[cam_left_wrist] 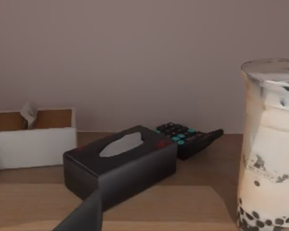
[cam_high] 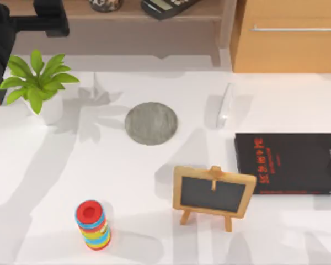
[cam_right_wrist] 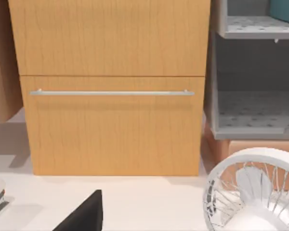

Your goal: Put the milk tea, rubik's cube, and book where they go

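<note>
Left wrist view: the milk tea (cam_left_wrist: 269, 149) is seen upright on a wooden shelf (cam_left_wrist: 192, 192) beside a tissue box (cam_left_wrist: 119, 163), not yet put away; claw states cannot be told.

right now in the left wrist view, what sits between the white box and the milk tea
On the wooden shelf in the left wrist view, a black tissue box lies between the white box and the milk tea, with a black calculator just behind it.

Milk tea (cam_left_wrist: 269, 144) cut off at frame edge. Black book (cam_high: 289, 163) cropped on the right; its red characters too small to read. Fan (cam_right_wrist: 253, 190) partly out of frame.
</note>
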Controlling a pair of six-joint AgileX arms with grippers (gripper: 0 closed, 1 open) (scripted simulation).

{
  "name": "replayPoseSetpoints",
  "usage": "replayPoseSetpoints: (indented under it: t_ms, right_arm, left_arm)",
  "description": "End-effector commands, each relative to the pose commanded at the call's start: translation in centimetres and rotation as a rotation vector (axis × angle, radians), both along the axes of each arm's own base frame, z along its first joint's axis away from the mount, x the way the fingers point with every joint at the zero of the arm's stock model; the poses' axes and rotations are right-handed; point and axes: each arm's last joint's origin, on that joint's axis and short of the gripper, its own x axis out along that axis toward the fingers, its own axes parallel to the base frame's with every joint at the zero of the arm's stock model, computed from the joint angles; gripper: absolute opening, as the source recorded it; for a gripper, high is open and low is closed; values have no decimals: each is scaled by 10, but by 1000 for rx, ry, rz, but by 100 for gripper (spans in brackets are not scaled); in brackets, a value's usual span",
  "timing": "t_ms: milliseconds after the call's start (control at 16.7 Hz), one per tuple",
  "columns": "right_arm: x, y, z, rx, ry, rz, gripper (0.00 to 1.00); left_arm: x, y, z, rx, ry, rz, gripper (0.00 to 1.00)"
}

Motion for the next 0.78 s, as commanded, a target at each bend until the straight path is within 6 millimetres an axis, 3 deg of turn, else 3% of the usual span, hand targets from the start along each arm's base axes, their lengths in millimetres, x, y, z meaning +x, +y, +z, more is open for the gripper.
replayPoseSetpoints:
  t_ms: [180,360,540,780]
  right_arm:
    - [0,0,0,0,0,0,100]
    - [0,0,0,0,0,0,100]
    - [0,0,0,0,0,0,100]
    - [0,0,0,0,0,0,100]
  left_arm:
    - [56,-36,-23,7,22,-3,100]
    - [90,-66,-49,9,24,-4,100]
    - [108,-85,-64,6,15,-5,100]
    - [111,-88,-67,5,11,-6,100]
